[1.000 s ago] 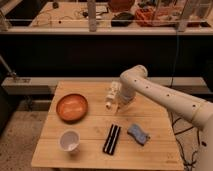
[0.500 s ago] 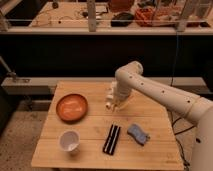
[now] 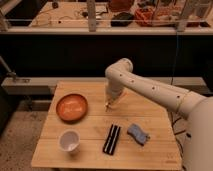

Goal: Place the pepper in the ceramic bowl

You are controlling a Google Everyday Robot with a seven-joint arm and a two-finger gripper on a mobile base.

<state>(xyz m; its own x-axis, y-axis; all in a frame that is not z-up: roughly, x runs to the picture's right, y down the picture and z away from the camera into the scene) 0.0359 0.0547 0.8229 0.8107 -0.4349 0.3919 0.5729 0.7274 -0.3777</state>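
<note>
One small white cup (image 3: 69, 140) nearest, front left on light wooden table (image 3: 90, 125). One black two-strip slab (image 3: 112, 138), one crumpled blue-grey object (image 3: 138, 133) alongside. Farther back: one wide glossy orange-brown ceramic bowl (image 3: 71, 107). One white two-finger gripper (image 3: 107, 105) right of bowl, fingers together, tip at tabletop. One small orange-red pepper (image 3: 121, 95), faint, just beside gripper, outside bowl.

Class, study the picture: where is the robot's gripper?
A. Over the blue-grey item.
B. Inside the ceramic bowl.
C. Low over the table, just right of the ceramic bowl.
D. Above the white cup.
C: the gripper hangs low over the wooden table, just to the right of the ceramic bowl and well away from the white cup.
</note>
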